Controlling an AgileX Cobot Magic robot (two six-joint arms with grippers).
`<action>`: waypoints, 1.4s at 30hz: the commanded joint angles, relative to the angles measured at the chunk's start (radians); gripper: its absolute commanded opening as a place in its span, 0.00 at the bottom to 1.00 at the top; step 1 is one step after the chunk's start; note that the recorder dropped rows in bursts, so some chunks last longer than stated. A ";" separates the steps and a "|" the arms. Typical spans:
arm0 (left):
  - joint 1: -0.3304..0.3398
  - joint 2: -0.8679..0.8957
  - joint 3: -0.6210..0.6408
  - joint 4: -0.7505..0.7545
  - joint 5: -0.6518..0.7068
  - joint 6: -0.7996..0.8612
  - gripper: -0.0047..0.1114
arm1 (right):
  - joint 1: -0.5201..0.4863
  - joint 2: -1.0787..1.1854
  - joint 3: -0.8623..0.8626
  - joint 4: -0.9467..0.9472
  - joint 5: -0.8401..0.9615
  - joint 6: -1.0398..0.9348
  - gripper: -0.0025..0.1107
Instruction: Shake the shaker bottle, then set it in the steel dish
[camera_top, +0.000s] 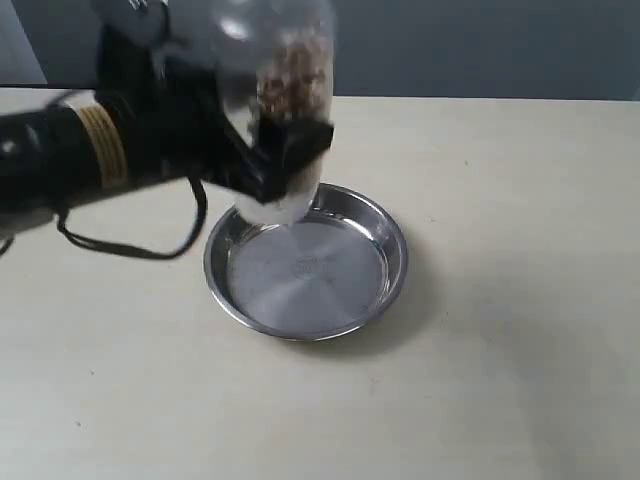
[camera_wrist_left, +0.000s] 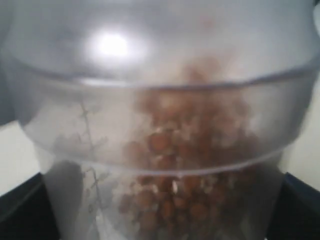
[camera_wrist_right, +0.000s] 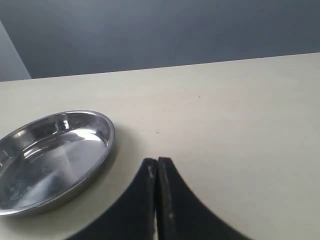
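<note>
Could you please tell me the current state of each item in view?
shaker bottle: held in the air over the dish, blurred, brown granules inside.
steel dish: empty, flat on the table.
left end effector: shut on the shaker bottle.
right end effector: shut, empty.

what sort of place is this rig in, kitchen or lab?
Probably a lab or test bench rather than a kitchen, though that is a guess: a bare cream table, a plain blue-grey wall behind it, and only two props, the steel dish and the shaker bottle held by the left gripper.
</note>
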 joint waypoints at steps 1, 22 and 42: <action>-0.003 -0.012 0.012 -0.073 -0.216 -0.056 0.04 | 0.002 -0.004 0.001 -0.003 -0.010 -0.001 0.02; -0.029 -0.015 0.007 -0.187 0.053 0.181 0.04 | 0.002 -0.004 0.001 -0.003 -0.010 -0.001 0.02; 0.072 -0.005 -0.003 -0.978 0.100 0.539 0.04 | 0.002 -0.004 0.001 -0.003 -0.010 -0.001 0.02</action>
